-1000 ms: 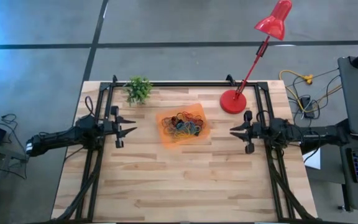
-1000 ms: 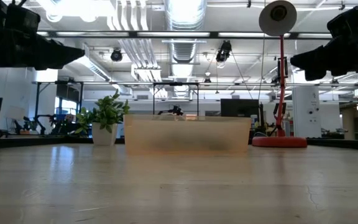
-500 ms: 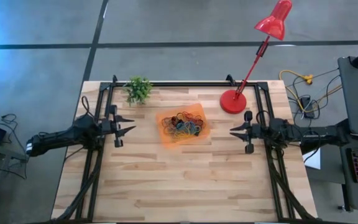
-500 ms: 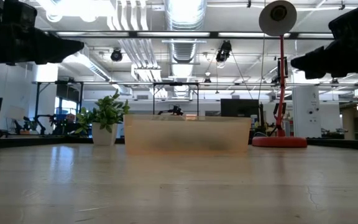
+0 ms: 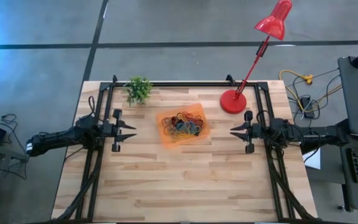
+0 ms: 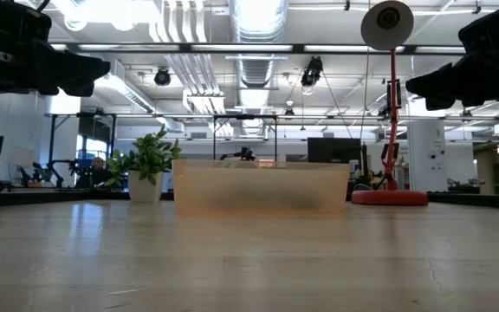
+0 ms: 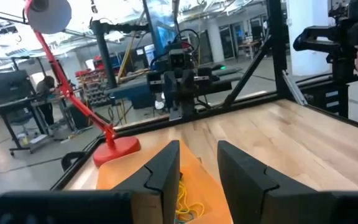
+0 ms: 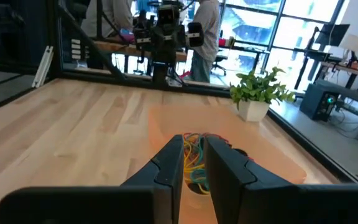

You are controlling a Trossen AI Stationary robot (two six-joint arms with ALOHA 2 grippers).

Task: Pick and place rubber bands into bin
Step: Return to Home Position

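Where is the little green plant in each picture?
High view: plant by the table's far edge, left of the orange bin.
Low view: plant left of the bin.
Left wrist view: not in it.
Right wrist view: plant just past the bin.
Shared landmark: the bin.

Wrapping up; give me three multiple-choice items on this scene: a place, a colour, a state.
1. Where is the bin? A) between the left end effector and right end effector B) on a shelf C) on a chair
2. The lamp is: A) green B) red C) white
3. The rubber bands are: A) strewn outside it B) held by an end effector C) piled in the bin
A: high view shows it midway between both. B: base and shade are red. C: the heap lies inside its walls.
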